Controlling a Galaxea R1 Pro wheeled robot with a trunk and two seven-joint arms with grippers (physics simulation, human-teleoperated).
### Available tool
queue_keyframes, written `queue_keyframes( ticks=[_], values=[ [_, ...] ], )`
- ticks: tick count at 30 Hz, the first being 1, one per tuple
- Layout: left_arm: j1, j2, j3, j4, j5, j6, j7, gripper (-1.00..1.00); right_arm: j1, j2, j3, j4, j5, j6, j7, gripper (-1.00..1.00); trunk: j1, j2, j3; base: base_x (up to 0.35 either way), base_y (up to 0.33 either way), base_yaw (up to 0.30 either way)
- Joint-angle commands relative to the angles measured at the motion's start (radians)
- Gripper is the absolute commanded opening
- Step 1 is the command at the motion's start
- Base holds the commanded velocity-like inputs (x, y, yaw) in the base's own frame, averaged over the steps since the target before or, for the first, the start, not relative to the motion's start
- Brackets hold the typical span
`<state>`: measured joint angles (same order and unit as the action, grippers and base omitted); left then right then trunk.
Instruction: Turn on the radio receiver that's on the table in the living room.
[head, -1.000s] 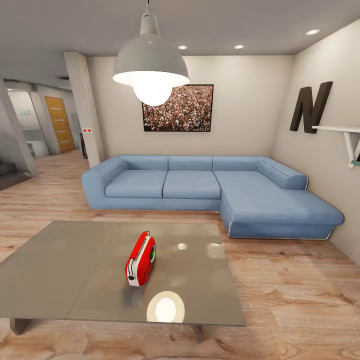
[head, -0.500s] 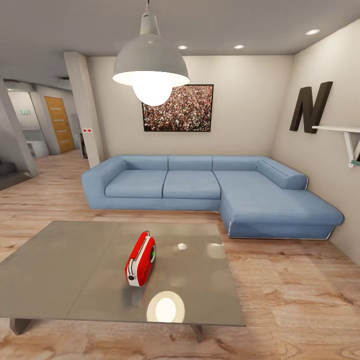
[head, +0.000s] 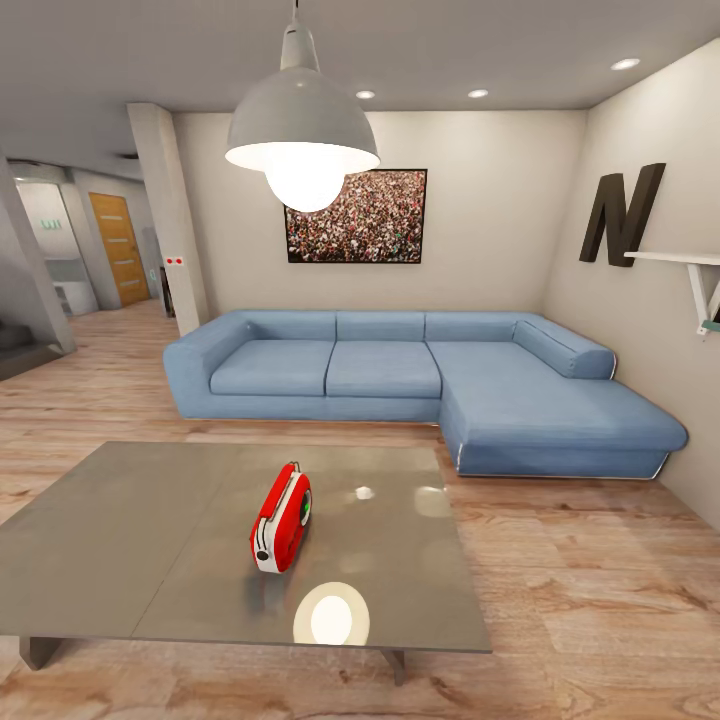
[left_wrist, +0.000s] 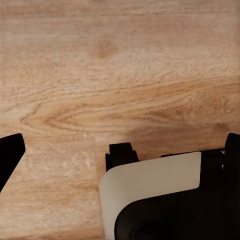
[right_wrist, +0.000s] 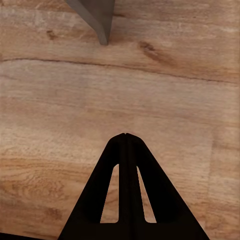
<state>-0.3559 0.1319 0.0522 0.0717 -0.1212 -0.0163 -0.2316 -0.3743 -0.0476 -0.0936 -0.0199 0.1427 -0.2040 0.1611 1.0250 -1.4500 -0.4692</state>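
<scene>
Room: living room with blue L-shaped sofa (head: 420, 385).
Table: low glossy grey rectangular table (head: 150, 540), its corner ahead of the right gripper (right_wrist: 125, 136).
Radio: small red white-sided radio receiver (head: 281, 517) upright mid-table.
Right gripper: fingers pressed together, empty.
Left gripper (left_wrist: 117, 155): fingers spread, empty, above wood floor (left_wrist: 120, 75).

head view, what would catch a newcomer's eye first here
The red radio receiver stands out, upright near the middle of the glossy grey table. Above it hangs a lit white pendant lamp, its glow mirrored on the tabletop. Behind, a blue L-shaped sofa fills the far wall.
</scene>
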Motion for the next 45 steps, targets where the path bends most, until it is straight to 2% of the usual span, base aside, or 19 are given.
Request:
queue_keyframes(
  ticks=[1, 45],
  values=[
    [0.0, 0.0, 0.0, 0.0, 0.0, 0.0, 0.0, 1.0, 0.0, 0.0, 0.0, 0.0, 0.0, 0.0, 0.0, -1.0, 0.0, 0.0, 0.0, 0.0, 0.0, 0.0],
    [0.0, 0.0, 0.0, 0.0, 0.0, 0.0, 0.0, 1.0, 0.0, 0.0, 0.0, 0.0, 0.0, 0.0, 0.0, -1.0, 0.0, 0.0, 0.0, 0.0, 0.0, 0.0]
  ],
)
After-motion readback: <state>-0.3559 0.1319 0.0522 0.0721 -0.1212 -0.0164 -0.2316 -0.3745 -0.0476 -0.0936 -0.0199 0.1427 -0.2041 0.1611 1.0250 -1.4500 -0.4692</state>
